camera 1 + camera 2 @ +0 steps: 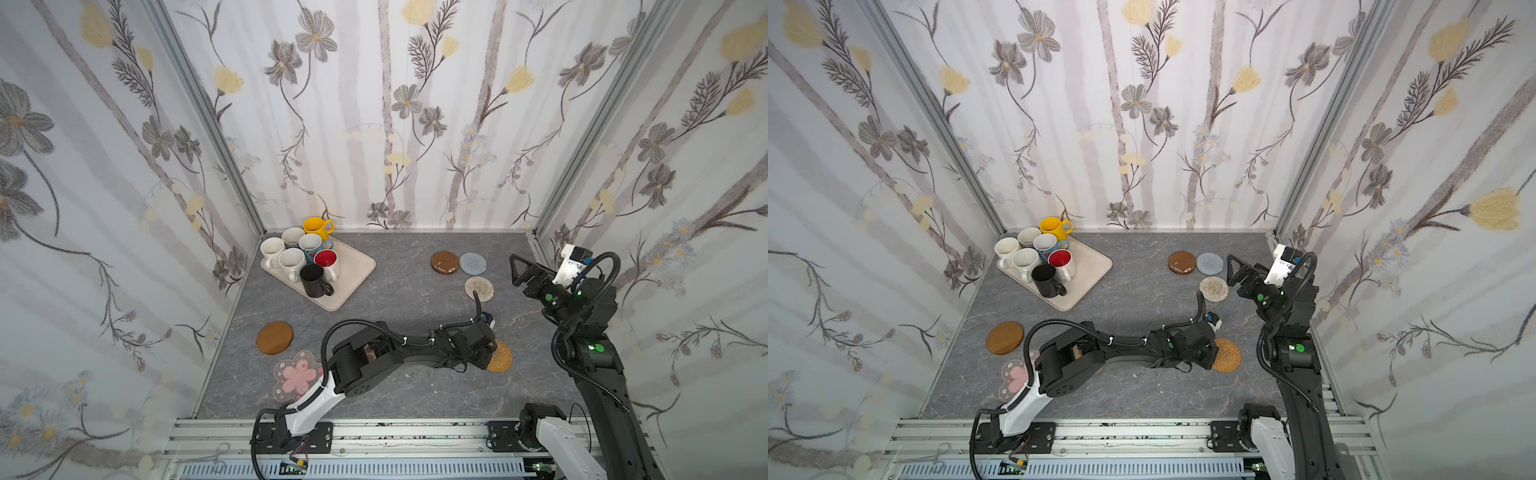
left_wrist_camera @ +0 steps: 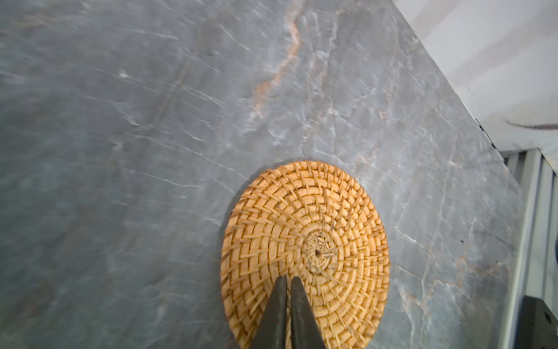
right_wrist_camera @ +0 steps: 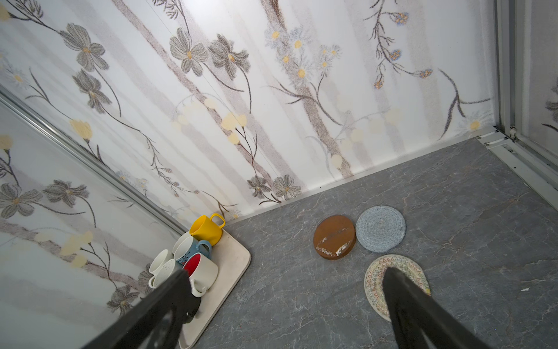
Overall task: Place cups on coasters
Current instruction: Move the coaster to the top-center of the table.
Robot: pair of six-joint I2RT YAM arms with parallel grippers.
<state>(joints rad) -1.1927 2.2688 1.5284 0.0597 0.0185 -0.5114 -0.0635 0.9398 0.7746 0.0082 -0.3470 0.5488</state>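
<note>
Several cups stand bunched on a beige tray (image 1: 357,262) at the back left: yellow (image 1: 316,227), black (image 1: 314,280), red-inside (image 1: 326,261) and white ones (image 1: 272,248). No cup sits on a coaster. Coasters lie bare on the table: brown disc (image 1: 445,262), grey round (image 1: 473,263), beige woven round (image 1: 479,288), a second brown disc (image 1: 274,337), pink flower (image 1: 297,376). My left gripper (image 2: 289,279) is shut, its tips low over the golden woven coaster (image 2: 326,217), which lies flat. My right gripper (image 3: 285,272) hangs open and empty above the back right.
Flowered walls close in the table on three sides. An aluminium rail (image 1: 374,432) runs along the front edge, carrying both arm bases. My left arm (image 1: 395,353) stretches across the table's front middle, partly covering the flower coaster.
</note>
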